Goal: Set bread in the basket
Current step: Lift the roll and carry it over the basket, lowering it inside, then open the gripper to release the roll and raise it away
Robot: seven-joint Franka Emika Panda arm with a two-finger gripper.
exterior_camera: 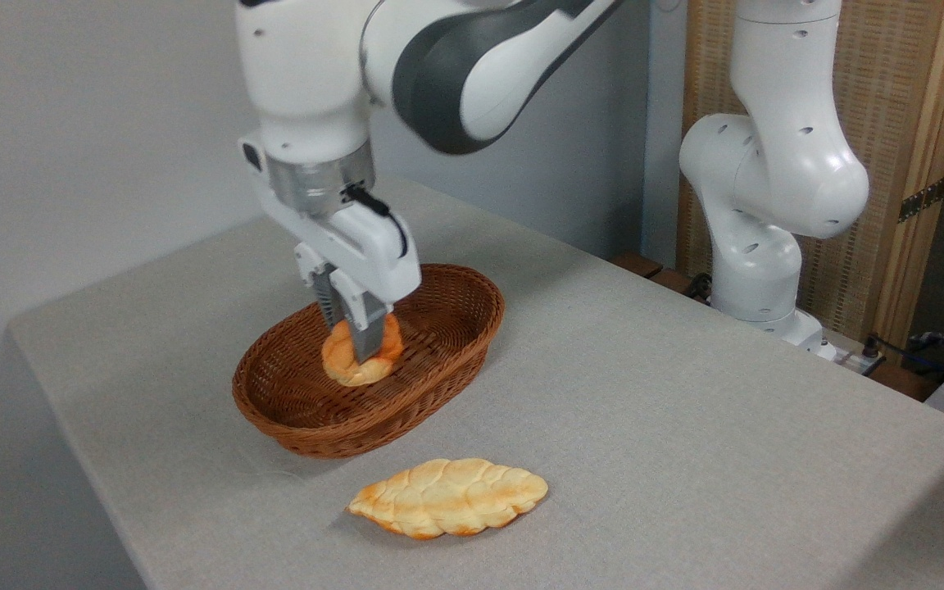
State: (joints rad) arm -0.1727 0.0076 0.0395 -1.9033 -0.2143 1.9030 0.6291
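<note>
The bread (pixel 342 359), a small round golden-orange bun, is held tilted on edge inside the basket (pixel 439 373), an oval brown wicker one in the middle of the table. My gripper (pixel 361 348) comes straight down from above and is shut on the bread, one finger (pixel 369 334) lying across its front face. The bun's lower edge is at or just above the basket floor; I cannot tell whether it touches. The other finger's tip is hidden behind the bun.
A long flat pale braided loaf (pixel 448 496) lies on the grey tablecloth (pixel 685 393) just in front of the basket. The arm's white base (pixel 767 246) stands at the table's right rear edge. A wooden screen (pixel 923 164) and cables (pixel 931 352) are behind it.
</note>
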